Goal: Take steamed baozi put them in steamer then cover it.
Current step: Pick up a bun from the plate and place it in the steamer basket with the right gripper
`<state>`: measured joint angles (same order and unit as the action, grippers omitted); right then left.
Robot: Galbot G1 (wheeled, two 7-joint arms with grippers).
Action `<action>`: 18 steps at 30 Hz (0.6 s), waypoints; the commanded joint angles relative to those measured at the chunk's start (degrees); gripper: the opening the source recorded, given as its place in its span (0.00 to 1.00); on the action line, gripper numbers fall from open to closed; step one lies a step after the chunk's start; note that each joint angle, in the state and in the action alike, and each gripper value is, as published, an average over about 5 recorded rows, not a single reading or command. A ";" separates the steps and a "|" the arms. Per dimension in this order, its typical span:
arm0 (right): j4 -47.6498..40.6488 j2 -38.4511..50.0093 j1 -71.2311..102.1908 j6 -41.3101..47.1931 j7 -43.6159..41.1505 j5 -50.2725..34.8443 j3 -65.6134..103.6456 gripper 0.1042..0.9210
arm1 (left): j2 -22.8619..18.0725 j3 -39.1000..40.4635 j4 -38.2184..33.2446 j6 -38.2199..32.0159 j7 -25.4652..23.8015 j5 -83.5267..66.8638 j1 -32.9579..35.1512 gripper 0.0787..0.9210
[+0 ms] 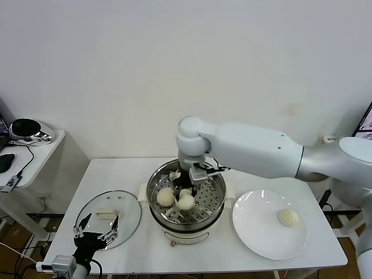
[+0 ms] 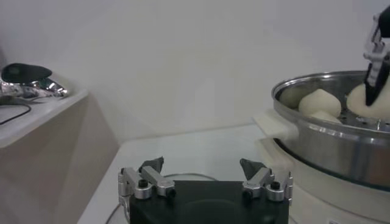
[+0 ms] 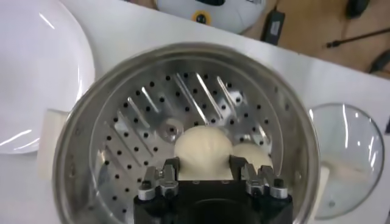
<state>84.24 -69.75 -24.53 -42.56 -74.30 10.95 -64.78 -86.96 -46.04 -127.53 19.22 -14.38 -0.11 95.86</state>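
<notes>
White wall behind, white table bearing everything. Sitting at the table's middle: the steamer, already holding two baozi on its perforated tray, a third baozi being lowered beside them. Gripping that third bun between narrowed jaws: the right gripper, reaching down inside the steamer. Waiting on the plate right of the steamer: one last baozi. Lying left of the steamer, not yet fitted: the glass lid. Hovering near that lid, jaws spread wide and empty: the left gripper.
</notes>
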 commanded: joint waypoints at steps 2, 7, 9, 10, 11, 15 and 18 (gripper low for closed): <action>3.98 0.41 0.33 0.79 0.71 -0.49 -1.99 0.52 | -0.01 0.20 -0.20 0.04 -0.11 -0.02 0.00 0.88; 3.08 0.07 0.52 0.98 0.74 0.07 -2.07 0.52 | 0.03 0.40 -0.07 0.04 -0.09 -0.02 0.03 0.88; 2.37 -0.31 0.85 0.87 0.84 0.68 -1.95 0.52 | 0.09 0.38 -0.14 0.04 -0.10 -0.05 0.09 0.88; 2.05 -0.49 1.00 0.88 0.97 0.92 -1.89 0.52 | 0.11 0.34 -0.18 0.04 -0.10 -0.09 0.12 0.88; 1.77 -0.65 1.14 0.91 1.10 1.08 -1.85 0.52 | 0.15 0.30 -0.20 0.04 -0.10 -0.13 0.15 0.88; 1.15 -0.95 1.08 1.54 2.06 1.37 -1.93 0.52 | 0.26 0.16 0.01 0.04 -0.12 -0.25 0.16 0.88; 1.11 -0.70 0.44 2.54 2.73 0.82 -2.09 0.56 | 0.32 0.14 0.13 0.04 -0.18 -0.32 0.11 0.88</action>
<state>85.50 -70.34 -23.75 -41.25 -72.81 11.68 -66.47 -86.72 -45.89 -127.63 19.24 -14.46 -0.36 96.00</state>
